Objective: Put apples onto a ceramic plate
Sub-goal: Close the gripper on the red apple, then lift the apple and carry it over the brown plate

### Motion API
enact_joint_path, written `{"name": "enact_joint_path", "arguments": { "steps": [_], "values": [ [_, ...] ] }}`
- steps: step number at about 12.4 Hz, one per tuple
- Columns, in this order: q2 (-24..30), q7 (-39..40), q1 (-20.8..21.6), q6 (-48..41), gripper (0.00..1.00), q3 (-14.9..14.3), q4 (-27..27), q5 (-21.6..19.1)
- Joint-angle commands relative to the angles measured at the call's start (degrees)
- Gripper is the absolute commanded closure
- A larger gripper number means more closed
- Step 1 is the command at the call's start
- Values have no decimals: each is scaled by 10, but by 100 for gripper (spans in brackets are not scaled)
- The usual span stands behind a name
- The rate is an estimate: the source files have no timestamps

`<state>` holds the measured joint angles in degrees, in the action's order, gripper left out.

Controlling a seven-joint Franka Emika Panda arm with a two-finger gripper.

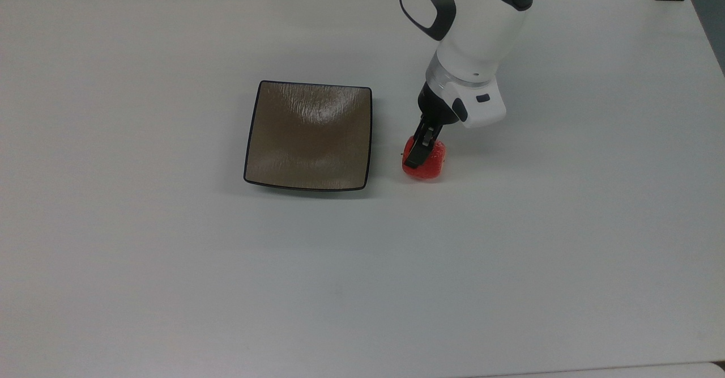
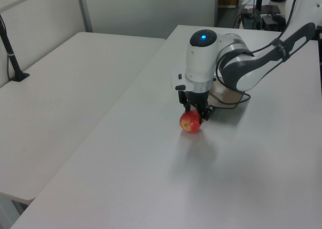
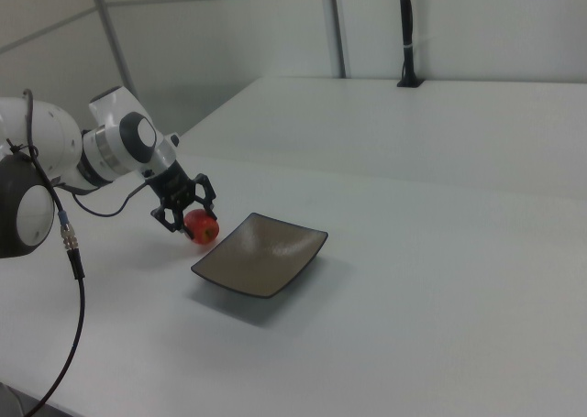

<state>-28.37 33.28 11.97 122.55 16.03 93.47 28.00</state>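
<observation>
On the top view's left half of the white tabletop [image 1: 170, 253] your ceramic plate [image 1: 308, 135] sits bare, nothing in it yet. Just beside the plate's right edge in the top view, apart from its rim, 1 apple [image 1: 426, 160] rests on the tabletop. Your gripper [image 1: 418, 154] is down over the fruit with the jaws standing on either side of it and close against it; whether they are pinching it or only bracketing it, I cannot tell. You look to be at the grasp step, with lift and carry not yet done. Next, you will want a firm pinch, a lift high enough to clear the black rim, a short move toward the top view's left, and a release over the plate's middle.
</observation>
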Motion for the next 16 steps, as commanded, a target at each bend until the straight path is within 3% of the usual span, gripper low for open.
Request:
{"name": "enact_joint_path", "arguments": {
  "steps": [1, 8, 16],
  "values": [
    [34, 0, -18, 1, 76, -1, -4, 5],
    [110, 0, -69, -41, 73, -7, 25, -6],
    [113, 11, -98, -112, 68, -43, 72, -6]
  ]
}}
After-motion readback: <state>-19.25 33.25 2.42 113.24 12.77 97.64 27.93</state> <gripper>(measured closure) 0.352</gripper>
